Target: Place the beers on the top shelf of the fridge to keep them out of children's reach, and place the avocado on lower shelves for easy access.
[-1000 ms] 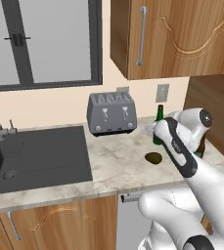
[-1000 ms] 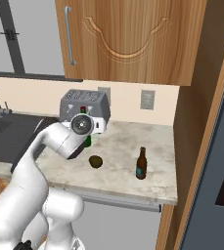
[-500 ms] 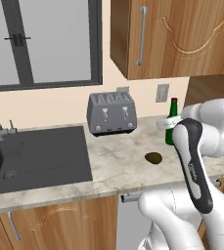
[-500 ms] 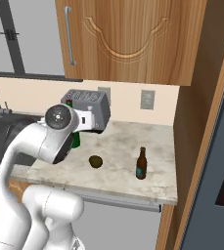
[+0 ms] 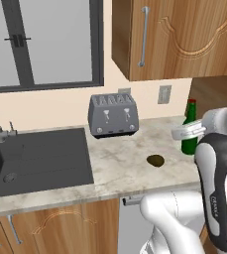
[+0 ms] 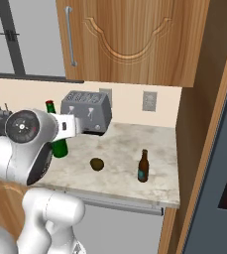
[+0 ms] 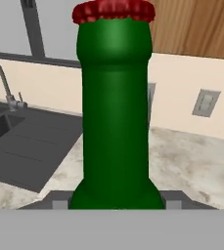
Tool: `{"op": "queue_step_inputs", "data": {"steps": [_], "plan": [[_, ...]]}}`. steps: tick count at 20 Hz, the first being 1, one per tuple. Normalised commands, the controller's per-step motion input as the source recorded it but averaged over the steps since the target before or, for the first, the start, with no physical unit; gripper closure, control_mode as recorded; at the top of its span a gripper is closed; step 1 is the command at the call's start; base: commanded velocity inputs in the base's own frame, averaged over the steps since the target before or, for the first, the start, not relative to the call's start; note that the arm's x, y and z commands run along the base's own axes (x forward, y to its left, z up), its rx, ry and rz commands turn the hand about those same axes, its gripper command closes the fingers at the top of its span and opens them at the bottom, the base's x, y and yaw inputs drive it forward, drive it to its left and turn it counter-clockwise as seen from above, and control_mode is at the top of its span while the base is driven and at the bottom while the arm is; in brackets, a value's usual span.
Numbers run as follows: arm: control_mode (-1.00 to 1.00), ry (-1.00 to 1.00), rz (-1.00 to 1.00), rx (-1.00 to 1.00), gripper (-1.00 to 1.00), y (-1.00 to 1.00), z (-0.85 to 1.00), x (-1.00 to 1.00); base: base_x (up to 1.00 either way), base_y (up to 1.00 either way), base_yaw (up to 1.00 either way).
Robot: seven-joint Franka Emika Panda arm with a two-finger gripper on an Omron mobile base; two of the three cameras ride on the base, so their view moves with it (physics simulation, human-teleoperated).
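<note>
Marble counter is carrying everything but one beer: the gripper is pinching the green beer upright in the air, in front of its front edge. Avocado is sitting mid-surface with open room around; the brown beer, teal label unreadable, is standing near the front edge.
</note>
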Motion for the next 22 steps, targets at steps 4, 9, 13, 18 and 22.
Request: {"op": "queue_step_inputs", "data": {"steps": [4, 9, 13, 18, 22], "plan": [[-1.00, -0.02, 0.00, -0.09, 1.00, 0.25, 0.46, -0.62, 0.00, 0.00, 0.00], [-1.00, 0.00, 0.00, -0.11, 1.00, 0.27, 0.54, -0.42, 0.00, 0.00, 0.00], [-1.00, 0.00, 0.00, -0.10, 1.00, 0.13, 0.50, -0.40, 0.00, 0.00, 0.00], [1.00, 0.00, 0.00, 0.00, 1.00, 0.00, 0.00, 0.00, -0.58, -0.01, 0.00], [1.00, 0.00, 0.00, 0.00, 1.00, 0.00, 0.00, 0.00, -0.69, -0.17, 0.00]]}}
